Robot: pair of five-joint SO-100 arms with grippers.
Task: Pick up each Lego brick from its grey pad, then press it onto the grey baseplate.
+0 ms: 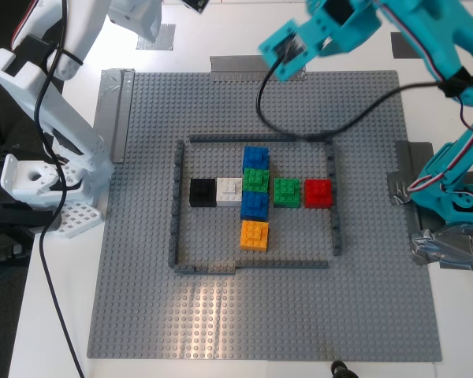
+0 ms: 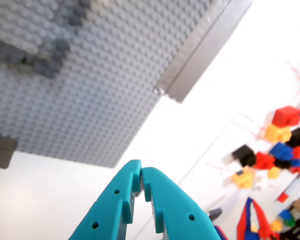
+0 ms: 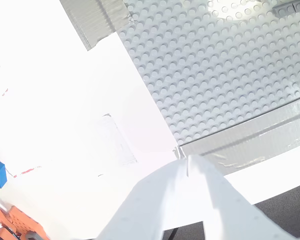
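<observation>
My first gripper and my second gripper were both closed and empty beyond the grey baseplate.

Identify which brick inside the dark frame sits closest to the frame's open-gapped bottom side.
The orange-yellow brick; it ends the vertical column, below the lower blue brick, nearest that frame side.

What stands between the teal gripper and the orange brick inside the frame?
In the exterior view, the frame's far wall, a blue brick, a green brick and a second blue brick lie in line between my first gripper and the orange brick. Nothing covers it from above.
</observation>
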